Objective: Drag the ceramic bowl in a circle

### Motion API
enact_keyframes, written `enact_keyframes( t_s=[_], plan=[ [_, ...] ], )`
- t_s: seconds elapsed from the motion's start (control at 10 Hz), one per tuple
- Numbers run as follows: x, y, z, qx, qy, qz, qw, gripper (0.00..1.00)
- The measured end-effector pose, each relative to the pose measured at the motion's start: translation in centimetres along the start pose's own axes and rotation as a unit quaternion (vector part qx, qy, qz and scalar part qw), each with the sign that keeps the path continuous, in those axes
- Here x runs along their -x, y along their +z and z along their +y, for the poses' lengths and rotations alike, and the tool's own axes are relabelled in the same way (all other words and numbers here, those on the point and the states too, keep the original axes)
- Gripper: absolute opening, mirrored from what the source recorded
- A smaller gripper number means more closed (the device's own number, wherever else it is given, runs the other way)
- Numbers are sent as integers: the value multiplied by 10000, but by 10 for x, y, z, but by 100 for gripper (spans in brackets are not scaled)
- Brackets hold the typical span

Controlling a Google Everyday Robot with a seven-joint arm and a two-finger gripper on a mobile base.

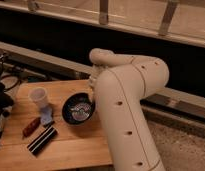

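The ceramic bowl point(78, 109) is round, dark blue-black and glossy with a paler shiny centre. It is held tilted over the wooden table point(71, 147), right of the middle. My gripper point(91, 96) is at the bowl's right rim, mostly hidden behind my large white arm point(126, 100). The arm bends down from the right and covers the table's right side.
A small translucent whitish cup point(38, 96) stands left of the bowl, with a bluish item point(46, 116) in front of it. A red object point(31, 126) and a black striped bar point(42, 140) lie front left. Dark equipment point(2, 102) stands at the left edge.
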Motion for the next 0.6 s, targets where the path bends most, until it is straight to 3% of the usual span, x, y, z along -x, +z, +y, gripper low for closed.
enact_keyframes(
  t_s=[0.3, 0.5, 0.6],
  plan=[
    [0, 7, 16, 8, -63, 65, 10000, 44],
    [0, 7, 16, 20, -65, 77, 9999, 54],
    [0, 7, 15, 24, -68, 87, 9999, 54]
  ],
)
